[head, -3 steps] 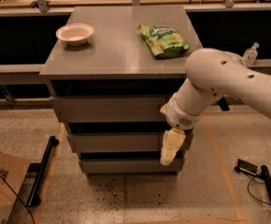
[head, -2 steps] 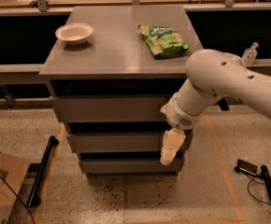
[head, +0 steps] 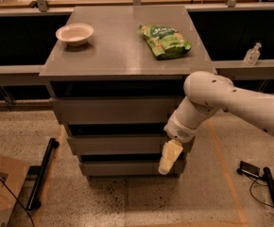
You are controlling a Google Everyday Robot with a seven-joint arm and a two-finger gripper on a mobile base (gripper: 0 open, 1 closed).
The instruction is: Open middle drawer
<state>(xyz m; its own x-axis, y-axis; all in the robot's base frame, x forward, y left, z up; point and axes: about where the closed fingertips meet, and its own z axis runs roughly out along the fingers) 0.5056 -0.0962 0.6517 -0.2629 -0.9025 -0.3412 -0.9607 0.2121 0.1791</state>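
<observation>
A grey cabinet stands in the middle of the camera view with three grey handleless drawer fronts. The middle drawer (head: pixel 118 144) is the long horizontal panel second from the top, below the widest front (head: pixel 111 110) and above the narrowest front (head: pixel 123 168). My white arm comes in from the right. My gripper (head: pixel 167 159) hangs down in front of the right end of the middle drawer, its cream tip reaching over the bottom front.
On the cabinet top (head: pixel 123 41) sit a white bowl (head: pixel 74 33) at the left and a green snack bag (head: pixel 165 41) at the right. A cardboard box (head: pixel 0 188) and a black bar (head: pixel 40 174) lie on the floor left. A bottle (head: pixel 252 55) stands on the right shelf.
</observation>
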